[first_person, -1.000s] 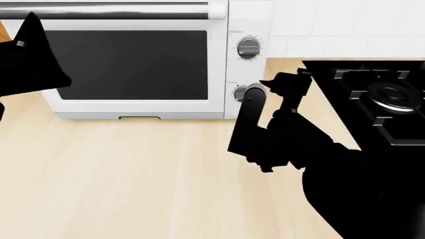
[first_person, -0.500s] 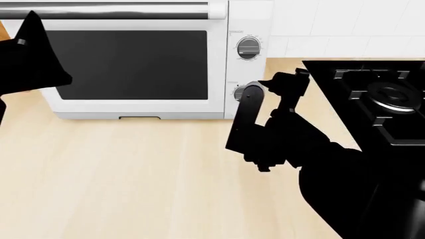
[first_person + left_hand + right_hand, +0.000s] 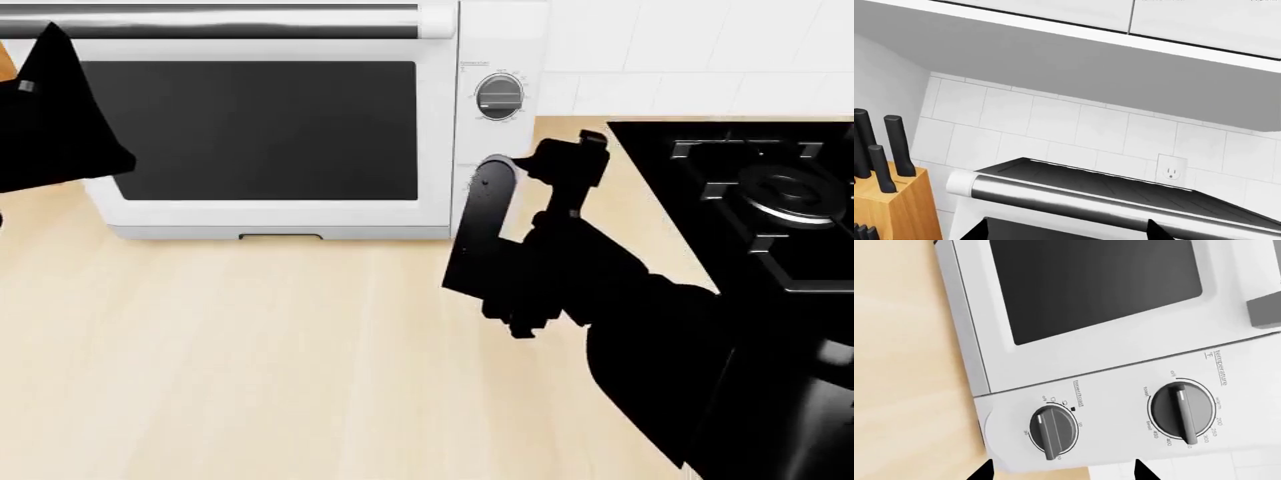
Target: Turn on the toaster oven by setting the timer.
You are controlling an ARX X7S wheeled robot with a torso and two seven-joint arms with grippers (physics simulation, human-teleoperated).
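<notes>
The white toaster oven (image 3: 287,205) stands at the back of the counter, with a dark glass door (image 3: 260,130), a silver bar handle (image 3: 227,20) and its upper grey knob (image 3: 499,97). My right gripper (image 3: 531,165) is open just in front of the control panel and hides the lower knob in the head view. In the right wrist view, the timer knob (image 3: 1052,429) lies between and just ahead of my open right gripper (image 3: 1062,475), beside the temperature knob (image 3: 1183,411). My left gripper (image 3: 54,115) hangs open by the oven's left end, and the bar handle (image 3: 1087,202) lies ahead of it.
A black gas hob (image 3: 761,200) fills the counter to the right of the oven. A wooden knife block (image 3: 887,210) stands left of the oven. A wall outlet (image 3: 1170,171) sits on the white tiles behind. Light wooden counter (image 3: 267,350) stretches in front.
My right gripper has moved up and toward the oven's panel, now covering the lower knob in the head view. The left arm has shifted slightly.
</notes>
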